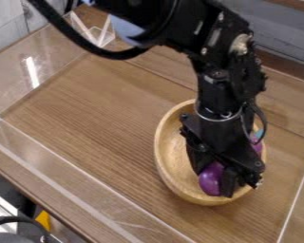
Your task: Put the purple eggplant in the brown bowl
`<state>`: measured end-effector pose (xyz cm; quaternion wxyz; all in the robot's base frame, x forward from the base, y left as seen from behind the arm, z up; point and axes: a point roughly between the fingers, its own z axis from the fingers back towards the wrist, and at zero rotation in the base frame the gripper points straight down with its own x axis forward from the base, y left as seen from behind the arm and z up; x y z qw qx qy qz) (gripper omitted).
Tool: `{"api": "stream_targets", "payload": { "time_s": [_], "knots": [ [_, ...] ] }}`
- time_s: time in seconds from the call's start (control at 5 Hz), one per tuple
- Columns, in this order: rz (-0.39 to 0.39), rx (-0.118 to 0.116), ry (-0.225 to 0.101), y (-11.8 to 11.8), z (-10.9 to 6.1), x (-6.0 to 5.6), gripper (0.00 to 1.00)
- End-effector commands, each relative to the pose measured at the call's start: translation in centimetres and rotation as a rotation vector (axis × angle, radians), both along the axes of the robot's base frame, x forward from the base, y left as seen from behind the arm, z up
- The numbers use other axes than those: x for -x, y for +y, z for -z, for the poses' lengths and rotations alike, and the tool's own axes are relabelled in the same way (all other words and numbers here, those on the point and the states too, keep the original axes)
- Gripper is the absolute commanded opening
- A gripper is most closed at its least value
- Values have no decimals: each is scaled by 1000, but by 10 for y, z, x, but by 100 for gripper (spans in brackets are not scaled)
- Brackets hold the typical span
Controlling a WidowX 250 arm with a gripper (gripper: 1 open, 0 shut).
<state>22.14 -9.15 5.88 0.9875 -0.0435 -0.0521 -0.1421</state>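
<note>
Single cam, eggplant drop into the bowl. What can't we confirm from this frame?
- Purple eggplant: only its ends show on either side of the gripper; middle hidden.
- Whether it touches the floor of the brown bowl: gripper blocks that spot.
- Bowl's far right rim: behind the arm.
- Arm's base: cut off by the top edge.
</note>
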Motion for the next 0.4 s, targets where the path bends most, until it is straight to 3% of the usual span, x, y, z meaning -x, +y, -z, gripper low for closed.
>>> {"api": "stream_targets", "payload": {
  "time_s": [0.0,0.2],
  "knots": [
    [-9,-7,-31,6,-6,-12,0],
    [-42,-8,-36,-4,-12,-18,0]
  ]
}}
